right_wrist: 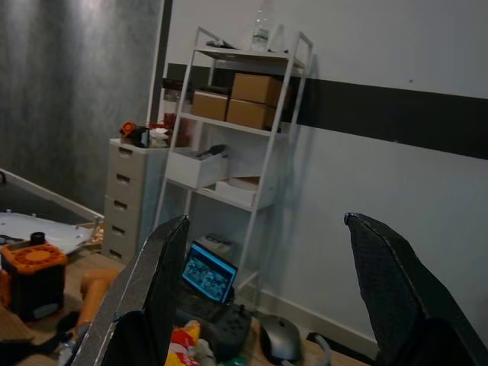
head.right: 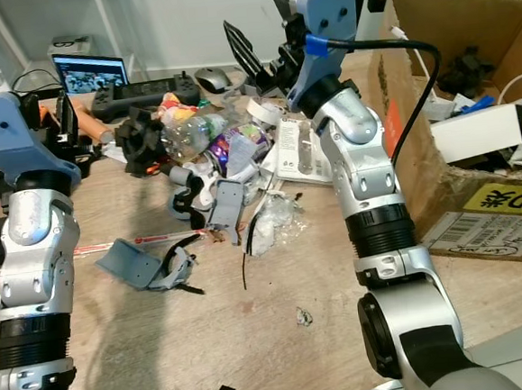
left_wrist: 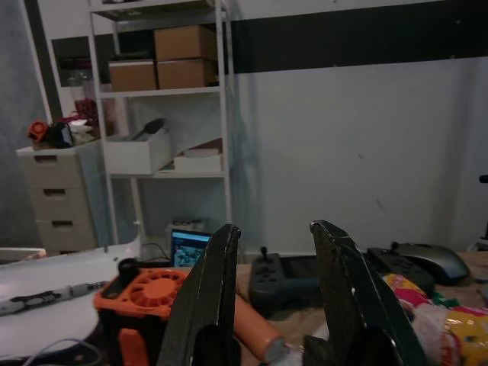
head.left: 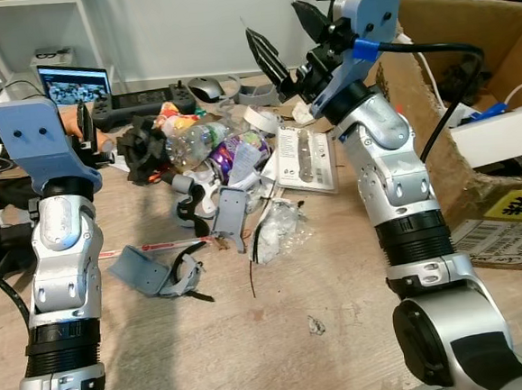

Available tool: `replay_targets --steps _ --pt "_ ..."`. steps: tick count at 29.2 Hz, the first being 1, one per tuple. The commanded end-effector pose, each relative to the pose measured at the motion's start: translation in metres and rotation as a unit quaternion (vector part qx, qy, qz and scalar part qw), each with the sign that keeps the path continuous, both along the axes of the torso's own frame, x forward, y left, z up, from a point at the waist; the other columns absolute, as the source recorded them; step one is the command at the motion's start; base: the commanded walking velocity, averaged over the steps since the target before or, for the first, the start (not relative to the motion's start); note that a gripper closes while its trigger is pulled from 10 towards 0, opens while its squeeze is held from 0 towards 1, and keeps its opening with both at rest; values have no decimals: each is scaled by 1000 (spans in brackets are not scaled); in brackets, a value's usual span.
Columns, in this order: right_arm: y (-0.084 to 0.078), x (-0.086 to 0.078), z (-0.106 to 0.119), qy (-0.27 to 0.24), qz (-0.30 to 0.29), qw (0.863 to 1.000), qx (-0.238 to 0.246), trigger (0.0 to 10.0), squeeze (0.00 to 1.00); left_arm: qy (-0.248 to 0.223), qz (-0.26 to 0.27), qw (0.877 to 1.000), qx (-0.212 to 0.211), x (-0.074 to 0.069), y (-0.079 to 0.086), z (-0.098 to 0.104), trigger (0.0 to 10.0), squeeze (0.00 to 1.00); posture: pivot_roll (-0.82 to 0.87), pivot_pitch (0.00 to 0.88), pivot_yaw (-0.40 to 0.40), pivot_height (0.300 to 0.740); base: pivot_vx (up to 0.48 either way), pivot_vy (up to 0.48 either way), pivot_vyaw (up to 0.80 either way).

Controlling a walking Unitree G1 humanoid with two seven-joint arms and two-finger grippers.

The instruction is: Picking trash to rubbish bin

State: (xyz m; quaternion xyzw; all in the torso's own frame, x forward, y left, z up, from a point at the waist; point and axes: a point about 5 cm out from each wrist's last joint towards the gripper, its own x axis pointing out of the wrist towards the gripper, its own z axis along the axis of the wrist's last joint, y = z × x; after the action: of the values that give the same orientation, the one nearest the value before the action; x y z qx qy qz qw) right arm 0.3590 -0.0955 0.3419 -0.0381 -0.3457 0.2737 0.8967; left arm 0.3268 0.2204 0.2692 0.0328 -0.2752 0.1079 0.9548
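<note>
A heap of trash lies on the wooden surface ahead: a crushed clear bottle (head.left: 189, 137), a purple wrapper (head.left: 239, 151), a blister pack (head.left: 305, 160), crumpled clear plastic (head.left: 277, 230) and grey plastic pieces (head.left: 145, 269). My right gripper (head.left: 287, 41) is raised above the far side of the heap, open and empty. My left gripper (left_wrist: 274, 229) is held up at the left of the heap, open with nothing between its fingers. An open cardboard box (head.left: 465, 34) stands to the right of the right arm.
Behind the heap sit a laptop (head.left: 73, 83), a game controller (head.left: 141, 102) and a mouse (head.left: 206, 89). An orange and black device (left_wrist: 145, 293) is at the far left. The open cardboard box at the right is labelled. A white shelf unit (right_wrist: 244, 145) stands against the wall.
</note>
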Motion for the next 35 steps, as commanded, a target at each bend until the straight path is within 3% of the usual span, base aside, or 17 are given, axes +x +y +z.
replay_targets --steps 1,28,31,33,35 --pt "1 -2 1 -4 6 1000 2 10000 0 8 -4 1000 0 0 -1 -3 10000 0 75 159 -32 740 0 0 800" --pt "4 -4 -2 0 9 1000 4 10000 0 26 -26 999 1 1 -4 -8 10000 0 80 169 -30 740 0 0 800" --pt "2 -3 -3 6 6 1000 16 10000 0 43 -47 998 -4 3 -9 -11 10000 0 80 171 -31 740 0 0 800" --pt "-9 3 -13 58 -6 994 92 10000 0 70 -88 994 5 4 -21 -19 10000 0 80 159 -32 740 0 0 0" --pt "-11 5 -15 75 -8 991 108 10000 0 75 -94 993 8 4 -24 -21 10000 0 79 164 -32 740 0 0 0"
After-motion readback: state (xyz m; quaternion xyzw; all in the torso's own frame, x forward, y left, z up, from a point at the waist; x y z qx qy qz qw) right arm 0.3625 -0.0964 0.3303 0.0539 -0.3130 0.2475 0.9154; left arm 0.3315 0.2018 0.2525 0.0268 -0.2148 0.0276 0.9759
